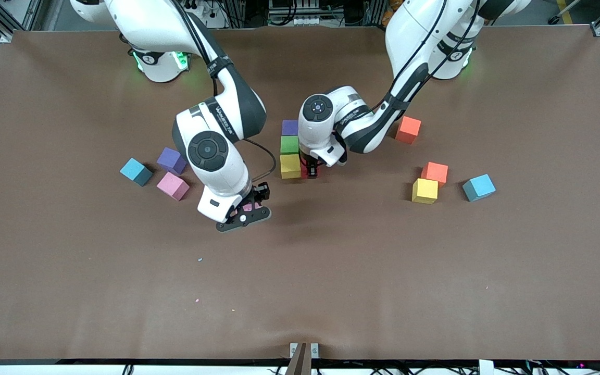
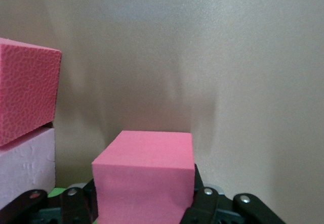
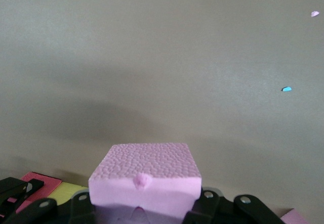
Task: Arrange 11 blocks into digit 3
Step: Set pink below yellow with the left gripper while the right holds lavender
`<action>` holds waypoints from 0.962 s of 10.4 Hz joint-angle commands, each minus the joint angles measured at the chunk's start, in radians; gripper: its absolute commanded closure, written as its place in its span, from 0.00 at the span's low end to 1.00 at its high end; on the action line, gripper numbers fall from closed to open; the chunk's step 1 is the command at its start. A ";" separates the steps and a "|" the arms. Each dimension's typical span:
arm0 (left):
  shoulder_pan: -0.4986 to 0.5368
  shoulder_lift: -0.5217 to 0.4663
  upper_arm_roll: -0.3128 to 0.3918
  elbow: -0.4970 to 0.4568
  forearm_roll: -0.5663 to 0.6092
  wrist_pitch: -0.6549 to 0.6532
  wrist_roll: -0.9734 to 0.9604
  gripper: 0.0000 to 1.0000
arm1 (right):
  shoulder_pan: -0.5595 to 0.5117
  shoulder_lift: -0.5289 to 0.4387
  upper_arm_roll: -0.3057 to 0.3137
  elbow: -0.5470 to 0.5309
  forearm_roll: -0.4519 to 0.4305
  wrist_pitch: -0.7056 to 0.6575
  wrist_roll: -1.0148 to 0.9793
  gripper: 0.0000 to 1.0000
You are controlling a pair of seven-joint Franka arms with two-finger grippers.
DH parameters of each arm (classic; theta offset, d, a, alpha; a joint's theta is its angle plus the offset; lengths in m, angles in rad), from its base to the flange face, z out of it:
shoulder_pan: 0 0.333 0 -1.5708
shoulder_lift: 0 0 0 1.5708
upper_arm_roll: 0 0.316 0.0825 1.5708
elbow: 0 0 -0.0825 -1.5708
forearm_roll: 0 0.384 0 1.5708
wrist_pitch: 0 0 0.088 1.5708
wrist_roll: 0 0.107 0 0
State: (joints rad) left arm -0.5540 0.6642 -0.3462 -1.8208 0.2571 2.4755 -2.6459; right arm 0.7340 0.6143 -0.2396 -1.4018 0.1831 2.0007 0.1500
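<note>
Placed: column of purple (image 1: 289, 127), green (image 1: 289, 145), yellow (image 1: 290, 166).
Left tool (image 1: 311, 170), at column's 3 o'clock, grips red cube (image 2: 147, 178).
Right tool (image 1: 248, 208) grips pink cube (image 3: 145, 177).
Seven cubes loose on bench (image 1: 331, 271).

Only lettering: a small printed line on the dark band of each arm's wrist link, right arm (image 1: 225, 121) and left arm (image 1: 349, 115). Too small to make out, prob. a maker's mark. Blocks, desk, tools: no text, labels or nos. Wrist views: nothing legible.
</note>
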 commanded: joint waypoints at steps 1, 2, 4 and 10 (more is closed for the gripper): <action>-0.003 -0.003 0.000 -0.011 0.034 0.019 -0.026 0.92 | 0.008 -0.005 -0.003 -0.006 -0.002 -0.005 0.005 0.78; -0.003 -0.003 0.000 -0.011 0.034 0.019 -0.025 0.91 | 0.008 -0.005 -0.003 -0.006 -0.002 -0.005 0.006 0.78; -0.003 -0.003 0.000 -0.011 0.034 0.019 -0.026 0.90 | 0.010 -0.005 -0.003 -0.006 -0.001 -0.004 0.007 0.78; -0.007 0.005 0.000 -0.002 0.034 0.022 -0.023 0.84 | 0.018 -0.002 -0.003 -0.008 0.001 0.000 0.039 0.78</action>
State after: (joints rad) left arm -0.5569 0.6652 -0.3464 -1.8210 0.2571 2.4814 -2.6459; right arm 0.7437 0.6153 -0.2383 -1.4058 0.1831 2.0008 0.1677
